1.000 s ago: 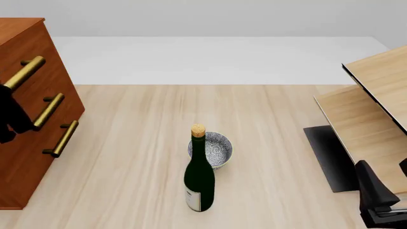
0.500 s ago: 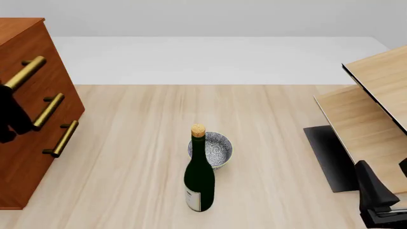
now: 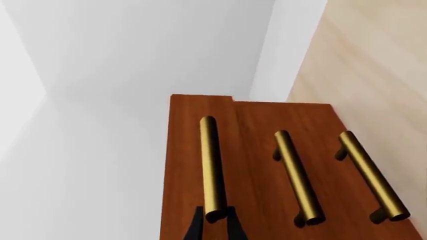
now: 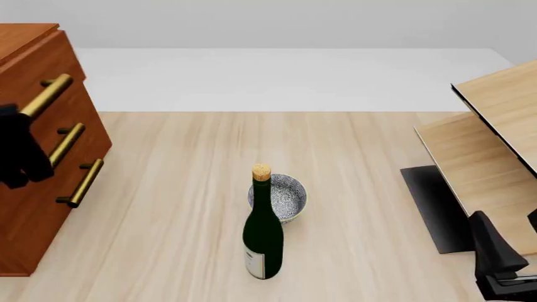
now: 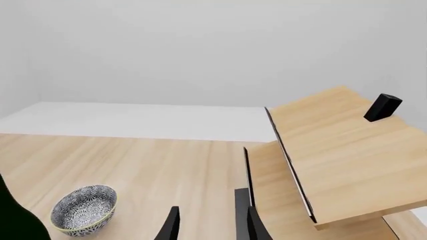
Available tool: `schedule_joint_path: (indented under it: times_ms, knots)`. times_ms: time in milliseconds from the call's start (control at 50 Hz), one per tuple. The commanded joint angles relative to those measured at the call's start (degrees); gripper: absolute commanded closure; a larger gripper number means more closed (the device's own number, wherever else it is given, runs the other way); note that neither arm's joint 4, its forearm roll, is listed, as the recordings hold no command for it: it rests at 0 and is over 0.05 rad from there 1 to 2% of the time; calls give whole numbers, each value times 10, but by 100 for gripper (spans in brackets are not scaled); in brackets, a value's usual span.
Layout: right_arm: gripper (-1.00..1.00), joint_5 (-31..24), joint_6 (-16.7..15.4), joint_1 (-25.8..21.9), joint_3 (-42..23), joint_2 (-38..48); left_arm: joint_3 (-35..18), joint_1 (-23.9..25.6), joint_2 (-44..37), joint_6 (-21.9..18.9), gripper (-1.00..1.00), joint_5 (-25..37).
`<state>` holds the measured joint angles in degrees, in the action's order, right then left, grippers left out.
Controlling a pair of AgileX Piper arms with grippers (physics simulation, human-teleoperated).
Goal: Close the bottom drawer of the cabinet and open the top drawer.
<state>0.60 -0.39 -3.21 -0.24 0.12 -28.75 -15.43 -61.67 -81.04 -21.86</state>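
Note:
The reddish-brown cabinet (image 4: 38, 207) stands at the table's left edge, with three brass bar handles down its front. My left gripper (image 4: 21, 119) (image 3: 215, 222) is shut on the near end of the top drawer's handle (image 4: 49, 91) (image 3: 211, 165). The top drawer (image 3: 185, 150) stands slightly proud of the fronts below it. The bottom drawer (image 4: 50, 226) (image 3: 347, 200), with its handle (image 4: 84, 182) (image 3: 370, 175), sits flush with the middle drawer. My right gripper (image 4: 507, 242) (image 5: 210, 225) hangs open and empty at the near right, far from the cabinet.
A dark green corked wine bottle (image 4: 263, 233) stands mid-table, with a patterned bowl (image 4: 283, 196) (image 5: 83, 209) just behind it. Pale plywood furniture (image 4: 495, 151) (image 5: 333, 150) on a dark base (image 4: 432, 207) fills the right side.
The top drawer has slid out a little to the right, and my left gripper has moved with its handle. The right arm has not moved.

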Motion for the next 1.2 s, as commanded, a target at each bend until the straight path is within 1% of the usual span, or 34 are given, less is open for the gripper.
schedule_joint_path:
  times_ms: [20,440,580,920,1200]
  knots:
    - [-100,0,2,0,0,0,7,53,-10,-13,100,-11]
    - [-100,1,7,2,0,0,13,80,-10,-25,100,-20]
    - [-100,2,10,2,0,0,13,102,-8,-27,100,-19]
    - [-100,7,17,6,0,-1,14,117,-9,-41,100,-33]
    - [-100,8,21,8,0,-1,13,129,-6,-42,100,-32]
